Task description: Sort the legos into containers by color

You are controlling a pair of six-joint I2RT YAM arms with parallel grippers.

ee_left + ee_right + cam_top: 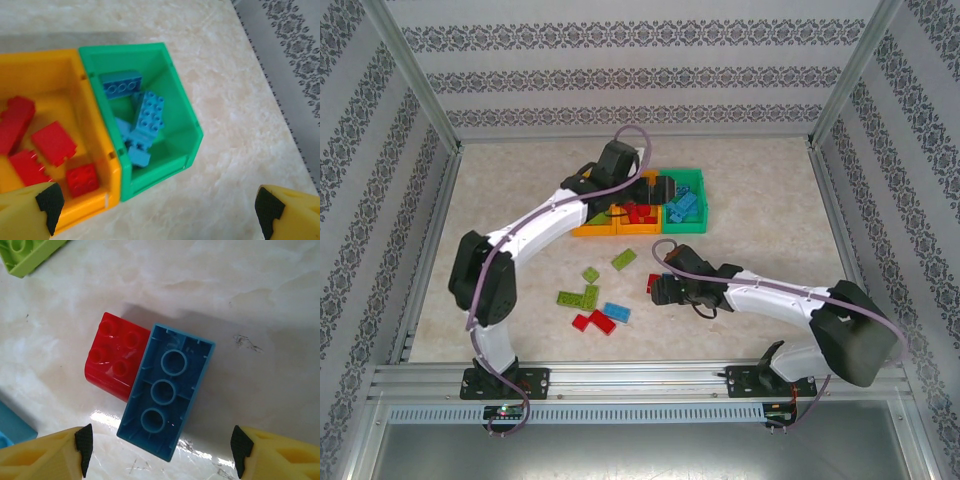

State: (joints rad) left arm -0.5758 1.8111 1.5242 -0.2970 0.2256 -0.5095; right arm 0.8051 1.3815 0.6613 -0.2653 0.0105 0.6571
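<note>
1. Left gripper (pixel 157 212) is wide open and empty, over the green bin (pixel 186 131).
2. Green bin holds blue bricks (pixel 148 114); the joined orange bin (pixel 60 65) holds red bricks (pixel 52 142).
3. Right gripper (pixel 162 450) is spread, holds nothing, and sits low over the table (pixel 260 300). Its fingers straddle a blue brick (pixel 166 397) without touching it.
4. Blue brick lies upside down, hollow side up, with one long wall against a red brick (pixel 116 357).
5. Loose bricks (pixel 592 296) in mixed colours lie on the table near the arms.
6. Handling guess: light, rigid, glossy plastic, probably slick, not fragile.
7. Best hold: pinch the two long flat walls across the narrow width. The red brick crowds one wall, so that finger may bump it.
</note>
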